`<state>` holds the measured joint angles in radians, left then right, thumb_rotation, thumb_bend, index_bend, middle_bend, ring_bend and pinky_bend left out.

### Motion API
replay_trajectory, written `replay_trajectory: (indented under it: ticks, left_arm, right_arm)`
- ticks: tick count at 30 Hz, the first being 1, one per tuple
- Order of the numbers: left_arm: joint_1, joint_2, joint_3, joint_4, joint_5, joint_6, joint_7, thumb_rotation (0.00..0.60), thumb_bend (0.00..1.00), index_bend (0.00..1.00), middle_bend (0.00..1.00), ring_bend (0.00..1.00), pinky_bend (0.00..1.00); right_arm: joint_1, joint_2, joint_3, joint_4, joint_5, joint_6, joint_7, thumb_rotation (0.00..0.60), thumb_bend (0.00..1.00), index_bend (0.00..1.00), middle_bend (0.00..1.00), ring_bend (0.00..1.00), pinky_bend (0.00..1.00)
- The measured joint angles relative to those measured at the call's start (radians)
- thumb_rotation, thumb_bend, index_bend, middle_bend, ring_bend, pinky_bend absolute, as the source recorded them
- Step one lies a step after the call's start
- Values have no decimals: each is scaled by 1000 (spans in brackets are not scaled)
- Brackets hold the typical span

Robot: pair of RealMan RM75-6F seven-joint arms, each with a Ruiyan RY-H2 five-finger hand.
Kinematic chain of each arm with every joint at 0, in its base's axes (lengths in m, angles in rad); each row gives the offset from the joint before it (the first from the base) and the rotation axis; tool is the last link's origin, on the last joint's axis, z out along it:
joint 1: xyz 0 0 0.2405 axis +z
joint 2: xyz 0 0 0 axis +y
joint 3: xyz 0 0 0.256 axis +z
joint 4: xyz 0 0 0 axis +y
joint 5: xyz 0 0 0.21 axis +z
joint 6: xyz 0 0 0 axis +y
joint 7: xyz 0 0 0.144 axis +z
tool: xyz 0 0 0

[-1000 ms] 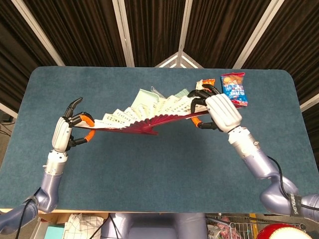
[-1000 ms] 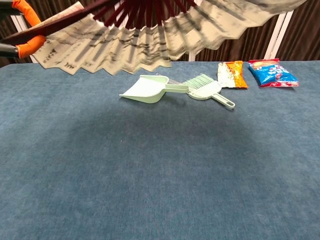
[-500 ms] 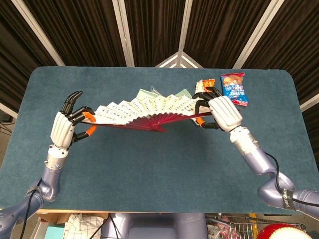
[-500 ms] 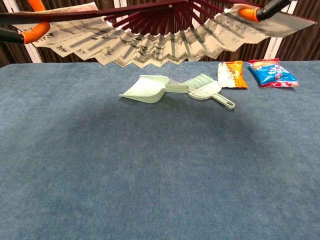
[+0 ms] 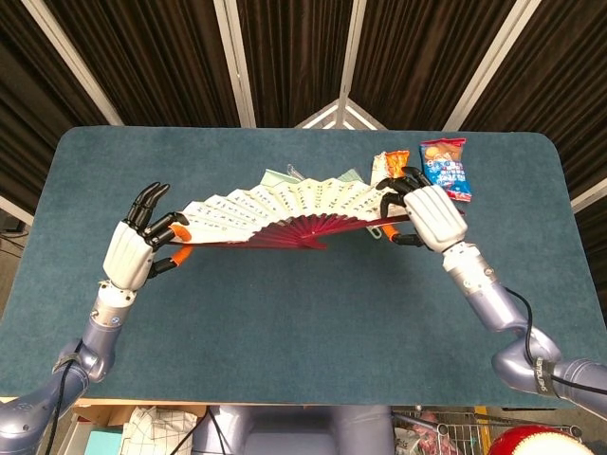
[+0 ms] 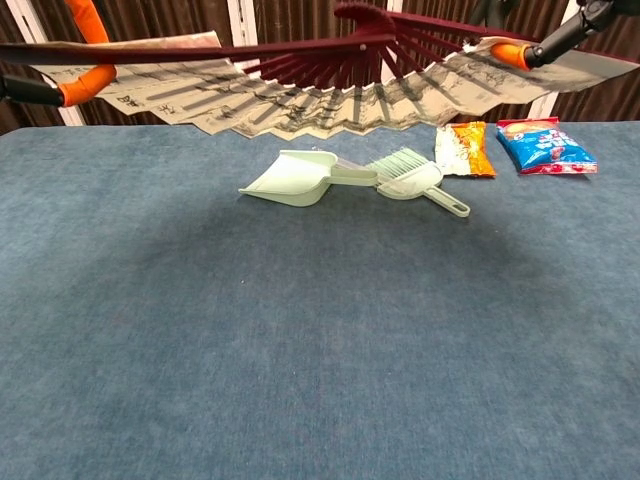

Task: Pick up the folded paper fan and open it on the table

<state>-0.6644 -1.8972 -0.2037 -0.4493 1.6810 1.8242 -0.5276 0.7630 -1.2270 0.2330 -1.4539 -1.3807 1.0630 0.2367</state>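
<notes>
Paper fan (image 5: pixel 285 210) spread wide, left hand (image 5: pixel 133 254) and right hand (image 5: pixel 429 214) gripping its ends — above table (image 5: pixel 285 313)

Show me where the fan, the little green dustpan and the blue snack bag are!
fan (image 5: pixel 285 204), head view, on its spread paper leaf.
green dustpan (image 6: pixel 285 179), chest view, on its scoop.
blue snack bag (image 6: pixel 545 148), chest view, on the bag's middle.

Lighting is even and bright from overhead, both views sharp and free of glare, with a broad soft shadow on the tabletop (image 6: pixel 300 400) beneath the fan (image 6: pixel 300 90) and dark curtains behind.
</notes>
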Motion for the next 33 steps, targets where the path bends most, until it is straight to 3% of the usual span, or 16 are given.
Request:
replay_trajectory:
  ticks: [4,6,8,10,12,14,18,27,33]
  left_arm:
    - [3,-10,5,16,-16,-10,-24,600,429,750,437,80,90]
    - [4,-13,8,22,-23,-21,-36,600,423,703,370,60,73]
    - [4,-17,12,30,-31,-36,-45,600,422,616,258,25,41]
    - [5,-20,17,38,-37,-50,-49,600,422,435,71,0,5]
    - [5,-20,26,42,-37,-67,-49,600,423,303,4,0,0]
    - [7,-17,39,44,-35,-93,-48,600,424,209,0,0,0]
    - [9,4,66,32,-28,-114,-53,600,424,131,0,0,0]
    - [24,90,68,-76,-37,-94,-34,600,424,78,0,0,0]
    - [63,181,78,-244,-37,-62,18,600,424,76,0,0,0]
  right_arm:
    - [-9,-16,-2,26,9,2,3,600,478,901,307,285,117]
    - [-10,-19,-6,31,7,-1,4,600,478,833,295,258,95]
    - [-9,-18,-9,33,6,-11,2,600,478,696,251,196,71]
    - [-7,-12,-14,32,8,-30,-3,600,466,573,200,127,50]
    - [-2,2,-25,27,14,-69,-17,600,410,472,180,91,45]
    - [7,24,-38,19,25,-125,-50,600,372,369,167,77,44]
    - [21,57,-62,3,61,-203,-160,600,320,151,111,39,19]
    - [34,134,-102,-38,218,-291,-399,600,318,27,65,26,13]
    - [18,174,-121,-42,285,-275,-494,600,319,8,57,26,13]
